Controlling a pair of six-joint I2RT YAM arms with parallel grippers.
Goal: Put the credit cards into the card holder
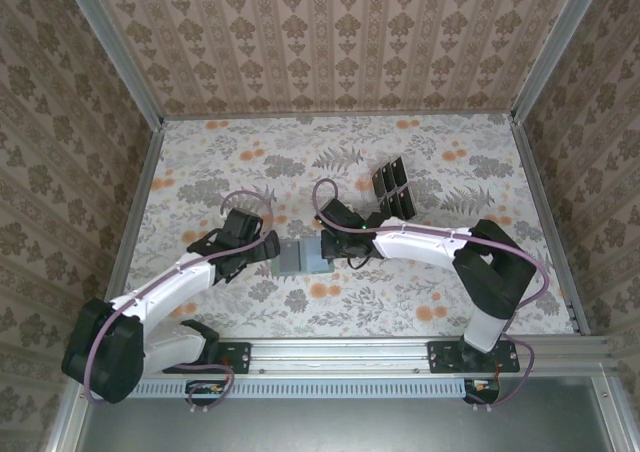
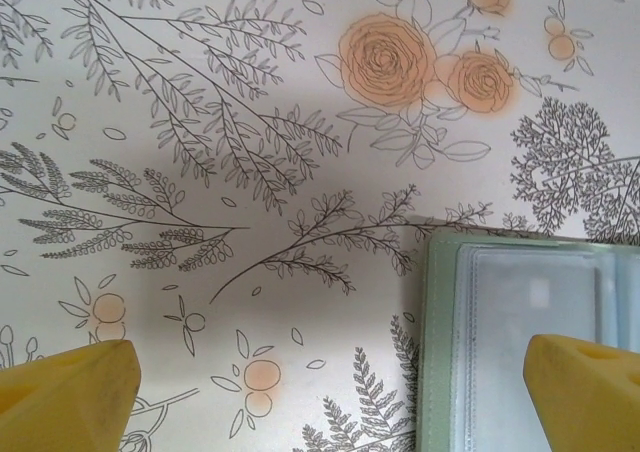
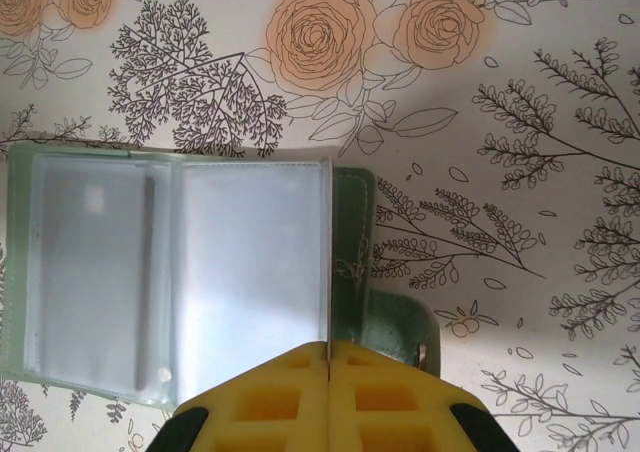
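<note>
Right pincer [image 3: 328,348] is pinched shut on a leaf [image 3: 328,252] of the open card holder [image 3: 100,272], standing it edge-on; left pincer [image 2: 328,390] gapes wide beside it. I'd hold the leaf upright so a pocket opens. The credit cards [image 1: 392,187] lie well behind.

- Open wallet [image 3: 180,282] lies from centre toward 9 o'clock on the flowered table [image 3: 560,52].
- Right gripper [image 3: 328,357] at 6 o'clock, fingers pressed together on a thin wallet leaf standing edge-on.
</note>
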